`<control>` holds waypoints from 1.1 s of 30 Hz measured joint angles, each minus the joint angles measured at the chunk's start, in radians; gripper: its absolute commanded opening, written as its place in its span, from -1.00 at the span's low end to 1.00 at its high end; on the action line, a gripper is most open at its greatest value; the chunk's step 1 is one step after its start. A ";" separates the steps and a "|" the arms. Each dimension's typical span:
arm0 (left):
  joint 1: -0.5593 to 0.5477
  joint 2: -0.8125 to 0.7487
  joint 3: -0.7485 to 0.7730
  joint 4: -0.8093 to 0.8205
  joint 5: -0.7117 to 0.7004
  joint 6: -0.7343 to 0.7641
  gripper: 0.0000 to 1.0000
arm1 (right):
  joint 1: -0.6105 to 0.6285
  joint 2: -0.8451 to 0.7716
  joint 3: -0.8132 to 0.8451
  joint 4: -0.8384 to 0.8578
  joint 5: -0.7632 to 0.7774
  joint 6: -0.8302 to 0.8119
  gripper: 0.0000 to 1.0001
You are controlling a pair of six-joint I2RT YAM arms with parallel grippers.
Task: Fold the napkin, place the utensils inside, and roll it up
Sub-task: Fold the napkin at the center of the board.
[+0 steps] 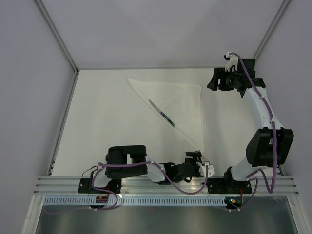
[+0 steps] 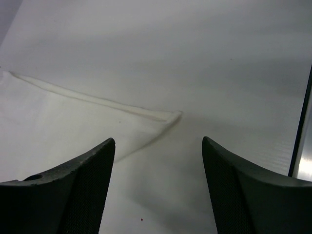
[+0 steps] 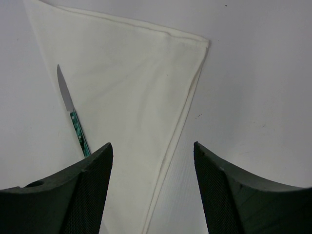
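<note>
Right, from the top view: the napkin [image 1: 181,100] lies folded in a white triangle on the table [image 1: 107,117], its long edge running diagonally. The knife [image 1: 162,115] sits along that edge, blade pointing away, though whether it is on the cloth or just off it I cannot tell. The left gripper [image 1: 196,158] hangs low by the napkin's near tip, and the right gripper [image 1: 214,80] is beside the far right corner.

Over to the left wrist: the left gripper [image 2: 157,141] has its jaws spread and nothing between them, and a napkin [image 2: 58,126] corner lies just ahead.

Now the right wrist: the right gripper [image 3: 153,145] is spread wide too, above the cloth [image 3: 131,83], with the knife [image 3: 73,117] showing its mottled teal handle to the left.
</note>
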 measured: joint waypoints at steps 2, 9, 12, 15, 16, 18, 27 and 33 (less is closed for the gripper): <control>0.000 0.018 0.021 0.000 -0.007 0.010 0.40 | 0.000 0.000 0.000 0.000 0.000 0.000 0.46; 0.008 0.054 0.067 -0.019 -0.006 0.028 0.10 | 0.000 0.000 0.000 -0.001 -0.002 0.000 0.46; 0.015 0.061 0.077 -0.022 -0.005 0.028 0.11 | 0.000 0.000 0.000 -0.001 -0.005 0.000 0.45; 0.023 0.068 0.089 -0.023 -0.005 0.028 0.10 | 0.000 0.001 0.000 -0.002 -0.009 0.000 0.45; 0.025 0.069 0.092 -0.024 -0.005 0.028 0.08 | 0.000 0.002 0.000 -0.001 -0.009 0.000 0.46; 0.029 0.072 0.095 -0.027 -0.004 0.028 0.00 | 0.000 0.004 0.000 -0.002 -0.010 0.000 0.45; 0.038 0.082 0.106 -0.056 0.016 0.026 -0.67 | 0.000 0.015 0.000 -0.003 -0.016 0.000 0.45; 0.040 0.080 0.123 -0.097 0.024 0.003 -0.95 | 0.000 0.017 0.000 -0.004 -0.016 -0.001 0.45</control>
